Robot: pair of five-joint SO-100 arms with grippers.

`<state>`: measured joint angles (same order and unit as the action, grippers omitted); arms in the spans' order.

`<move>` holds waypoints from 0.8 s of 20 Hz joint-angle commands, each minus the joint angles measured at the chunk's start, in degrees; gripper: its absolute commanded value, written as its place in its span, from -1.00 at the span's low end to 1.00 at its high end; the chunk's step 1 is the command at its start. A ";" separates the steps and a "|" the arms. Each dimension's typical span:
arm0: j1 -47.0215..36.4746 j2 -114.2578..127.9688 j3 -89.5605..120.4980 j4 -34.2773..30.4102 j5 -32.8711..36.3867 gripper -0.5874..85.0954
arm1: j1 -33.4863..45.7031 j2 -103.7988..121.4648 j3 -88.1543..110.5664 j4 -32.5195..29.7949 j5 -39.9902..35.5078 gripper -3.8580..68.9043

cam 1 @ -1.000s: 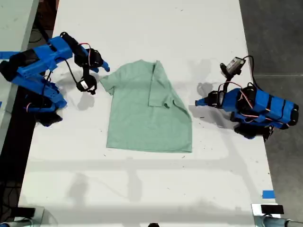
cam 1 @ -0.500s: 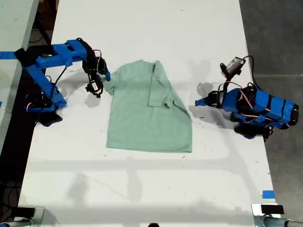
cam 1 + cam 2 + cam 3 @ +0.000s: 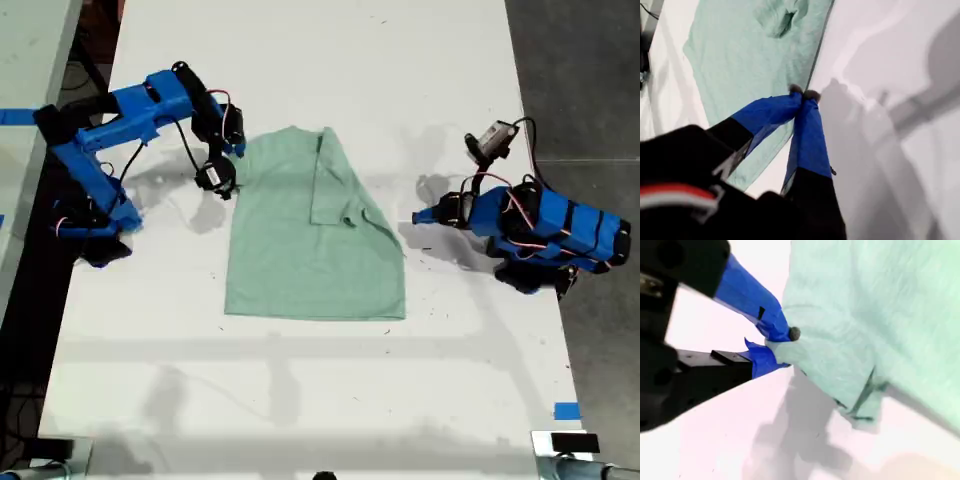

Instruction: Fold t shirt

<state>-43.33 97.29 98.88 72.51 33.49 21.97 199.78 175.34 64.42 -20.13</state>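
Observation:
The pale mint-green t shirt (image 3: 310, 250) lies flat in the middle of the white table (image 3: 300, 400), and one sleeve is folded in over its chest. At the exterior view's left, my second gripper (image 3: 236, 151) is shut on the shirt's edge by the other sleeve. In the second wrist view its blue fingertips (image 3: 785, 332) pinch the cloth (image 3: 865, 305), and the sleeve hem hangs just beyond them. At the exterior view's right, my first gripper (image 3: 418, 216) rests low beside the shirt, shut with nothing in it. Its tips (image 3: 803, 93) meet at the line of the shirt's (image 3: 750, 55) side edge.
Blue tape (image 3: 566, 410) marks the table near the exterior view's lower right. Dark floor (image 3: 580, 70) lies past the table's edge on the exterior view's right. A second pale surface (image 3: 30, 40) with blue tape stands at that view's left.
My second gripper has swung from beside the protruding sleeve in toward the shirt and closed on it. The sleeve still sticks out. The first arm has not moved.

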 commanded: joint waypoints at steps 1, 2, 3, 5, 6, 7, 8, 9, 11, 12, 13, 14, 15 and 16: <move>9.93 -1.41 -12.39 2.11 -6.06 -0.99 | 0.18 1.14 3.16 -0.18 0.09 -0.89; 12.48 -4.57 -16.61 2.37 -7.56 -0.99 | 0.09 1.14 3.16 -0.18 0.09 -0.89; 14.59 -8.17 -20.92 2.37 -8.96 -0.99 | 0.09 1.14 3.16 -0.18 0.09 -0.89; 17.84 -16.26 -29.79 2.72 -10.37 -0.99 | 0.09 1.14 3.16 -0.18 0.09 -0.89; 18.90 -20.39 -34.28 3.52 -10.63 -0.99 | 0.09 1.14 3.16 -0.18 0.09 -0.89; 19.78 -23.55 -37.53 3.96 -10.99 -0.99 | 0.09 1.14 3.16 -0.18 0.09 -0.89; 20.48 -25.49 -39.20 3.96 -11.16 -0.98 | 0.00 1.14 3.16 -0.18 0.09 -0.89; 21.01 -26.54 -39.90 3.69 -11.16 -0.80 | 0.00 1.14 3.16 -0.18 0.09 -0.89; 21.27 -27.33 -40.25 4.04 -11.43 -0.56 | 0.00 1.14 3.16 -0.18 -0.09 -0.89; 20.83 -27.33 -40.25 4.83 -11.16 -0.57 | 0.00 1.14 3.16 -0.18 -0.09 -0.89; 20.13 -26.63 -40.25 5.80 -10.81 -0.58 | 0.00 1.14 3.16 -0.18 -0.09 -0.89; 19.25 -24.87 -40.17 6.94 -9.93 -0.82 | 0.00 1.14 3.16 -0.18 -0.09 -0.89; 18.46 -21.27 -38.85 8.17 -10.20 -0.99 | 0.00 1.14 3.16 -0.18 -0.09 -0.89; 17.93 -17.05 -38.23 9.23 -9.40 -0.99 | 0.00 1.14 3.16 -0.18 -0.09 -0.89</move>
<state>-23.20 70.75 61.70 79.89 23.03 21.97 199.78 175.34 64.42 -20.13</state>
